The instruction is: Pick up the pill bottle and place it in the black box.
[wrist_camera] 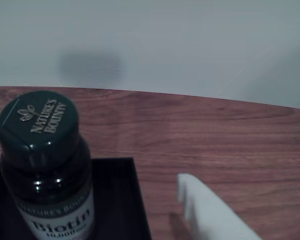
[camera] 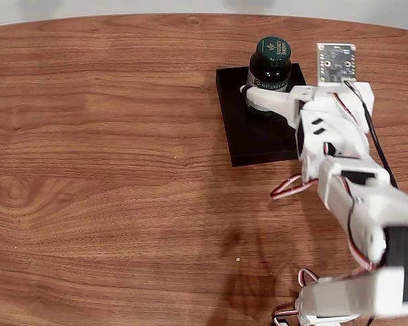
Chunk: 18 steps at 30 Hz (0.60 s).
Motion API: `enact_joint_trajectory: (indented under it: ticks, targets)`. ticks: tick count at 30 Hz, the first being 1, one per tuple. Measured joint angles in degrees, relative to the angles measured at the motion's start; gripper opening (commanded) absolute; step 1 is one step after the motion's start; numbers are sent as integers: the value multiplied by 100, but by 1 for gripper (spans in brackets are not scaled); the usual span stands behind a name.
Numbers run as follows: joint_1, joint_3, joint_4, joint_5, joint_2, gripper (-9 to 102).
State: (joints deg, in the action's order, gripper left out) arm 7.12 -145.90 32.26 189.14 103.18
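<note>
**Pill bottle upright over the black box, gripper open and raised**

In the fixed view the pill bottle [camera: 270,71] stands upright at the far end of the black box [camera: 258,136], its green cap facing up and its label band visible below. The box lies on the wooden table [camera: 109,170], right of centre and toward the far edge. The white arm reaches in from the near right, and the gripper [camera: 257,100] is open and raised, with one white finger overlapping the lower part of the bottle in this view.

In the wrist view the bottle [wrist_camera: 45,165] fills the left side, cap printed "Nature's Bounty", label reading "Biotin", with the box floor [wrist_camera: 117,200] beneath it. One white fingertip [wrist_camera: 190,192] shows to the right, apart from the bottle, over bare table wood beyond the box wall. The jaws look parted, though the other finger is hidden behind the bottle, and they do not grip it.
</note>
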Motion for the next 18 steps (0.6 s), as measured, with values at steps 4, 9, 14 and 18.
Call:
enact_joint_trajectory:
  ticks: [4,9,14,18]
  targets:
    - [211,-624,-272,0,870,60]
    - [404,-1143,-976,-18,1863,60]
    - [378,-1336,-1934,-193,2689,60]
    - [369,-1784,-2083,-211,3208,60]
